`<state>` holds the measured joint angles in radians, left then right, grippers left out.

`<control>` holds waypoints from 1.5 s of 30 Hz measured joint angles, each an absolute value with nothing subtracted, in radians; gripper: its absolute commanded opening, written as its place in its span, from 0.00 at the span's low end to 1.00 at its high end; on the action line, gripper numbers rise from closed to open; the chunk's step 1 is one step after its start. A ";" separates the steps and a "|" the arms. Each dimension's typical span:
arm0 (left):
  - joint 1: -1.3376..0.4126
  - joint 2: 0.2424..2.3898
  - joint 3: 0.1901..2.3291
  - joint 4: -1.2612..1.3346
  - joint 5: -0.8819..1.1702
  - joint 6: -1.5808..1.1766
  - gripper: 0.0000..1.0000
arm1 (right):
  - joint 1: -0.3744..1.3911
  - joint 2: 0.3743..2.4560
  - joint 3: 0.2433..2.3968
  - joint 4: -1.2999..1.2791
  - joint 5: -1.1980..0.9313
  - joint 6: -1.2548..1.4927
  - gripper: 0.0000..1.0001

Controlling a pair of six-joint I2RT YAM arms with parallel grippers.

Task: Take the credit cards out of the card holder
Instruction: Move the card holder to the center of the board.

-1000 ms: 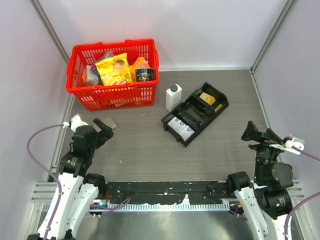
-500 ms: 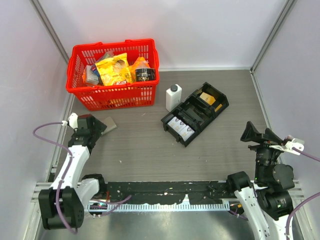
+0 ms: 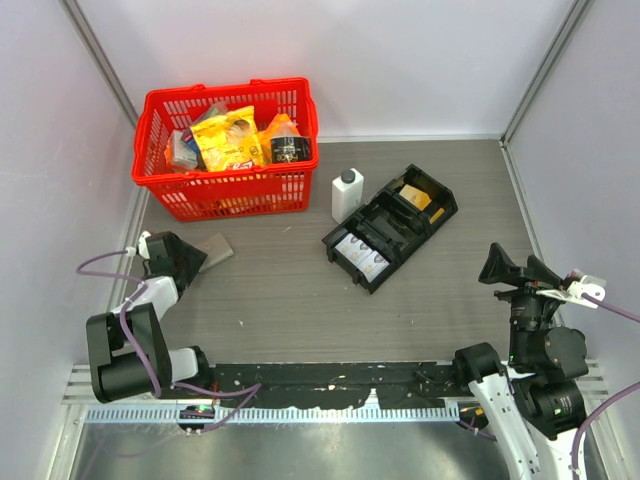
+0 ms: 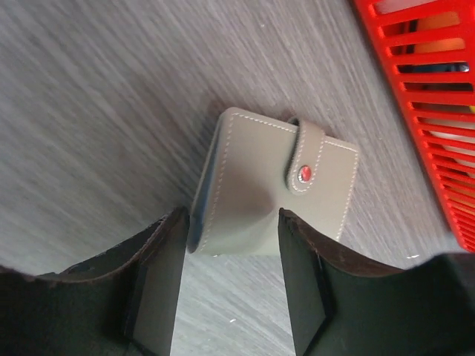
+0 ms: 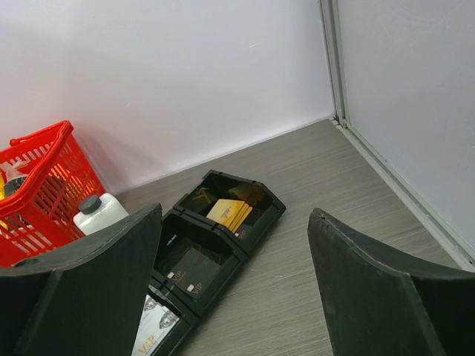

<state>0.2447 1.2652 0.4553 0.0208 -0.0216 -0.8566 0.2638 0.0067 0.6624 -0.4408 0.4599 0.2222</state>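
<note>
The card holder (image 4: 260,193) lies flat and snapped shut on the table near the basket (image 4: 423,96). The left gripper (image 4: 231,222) hangs over its near end, fingers partly apart and clamping nothing that shows. A sound grip would likely pinch the body by its edges, clear of the snap tab (image 4: 303,173), leaving the flap for the right gripper (image 5: 236,215), which is wide open and empty well off to the right.
</note>
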 measured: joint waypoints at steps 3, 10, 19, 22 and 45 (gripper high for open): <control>0.248 1.297 0.446 0.101 0.017 -0.860 0.52 | 0.266 0.007 0.662 -0.440 0.457 0.221 0.84; 0.258 1.307 0.422 0.165 0.043 -0.865 0.45 | 0.266 0.007 0.662 -0.436 0.453 0.220 0.84; 0.258 1.307 0.421 0.168 0.061 -0.865 0.24 | 0.266 0.007 0.662 -0.435 0.447 0.220 0.84; 0.258 1.307 0.421 0.168 0.075 -0.863 0.14 | 0.266 0.007 0.662 -0.435 0.443 0.220 0.83; -0.149 1.047 0.403 -0.039 0.349 -0.827 0.10 | 0.266 0.465 0.799 -0.576 -0.025 0.273 0.85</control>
<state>-0.1493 1.0466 0.4030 -0.0387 0.3489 -0.8268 0.2665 0.4652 0.7994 -0.5758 -0.0254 0.2733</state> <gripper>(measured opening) 0.097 0.851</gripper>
